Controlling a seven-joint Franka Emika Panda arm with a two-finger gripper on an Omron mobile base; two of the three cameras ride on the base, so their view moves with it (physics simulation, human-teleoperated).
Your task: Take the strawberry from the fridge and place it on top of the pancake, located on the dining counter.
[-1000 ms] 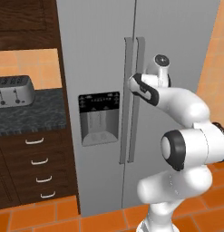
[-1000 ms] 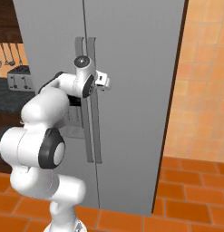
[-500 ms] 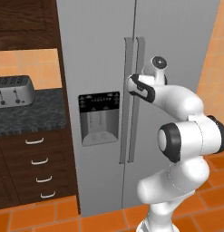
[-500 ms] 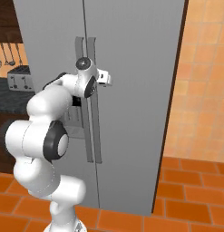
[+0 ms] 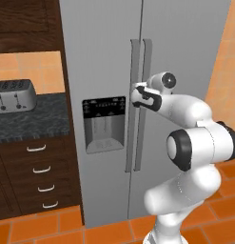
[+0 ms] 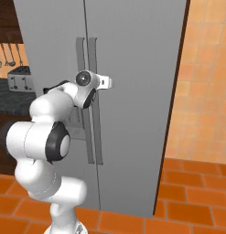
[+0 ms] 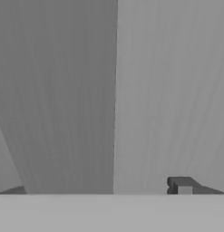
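Fridge: the grey two-door steel fridge [image 5: 185, 57] stands shut, both doors flush, with two long vertical handles side by side at the middle seam.
Dispenser: a black water-dispenser panel [image 5: 104, 124] sits in the left door, just left of the handles.
Gripper: the gripper [image 5: 136, 93] is up against the fridge handles at about dispenser-top height; in the right base view it lies behind the wrist, at the handles [image 6: 92, 82].
Jaws: probably spread, since the hand view shows one dark fingertip [image 7: 180, 185] far off to the side against bare grey door; the base views hide the fingers, so whether they straddle a handle I cannot tell.
Strawberry: cannot be made out; the fridge doors are closed.
Arm: white, bent at the elbow, reaching forward to the fridge front.
Left of fridge: a dark stone counter [image 5: 38, 119] carries a silver toaster [image 5: 14, 94]; dark wood drawers [image 5: 40, 176] with pale handles sit below.
Floor: orange tiles [image 6: 192, 196].
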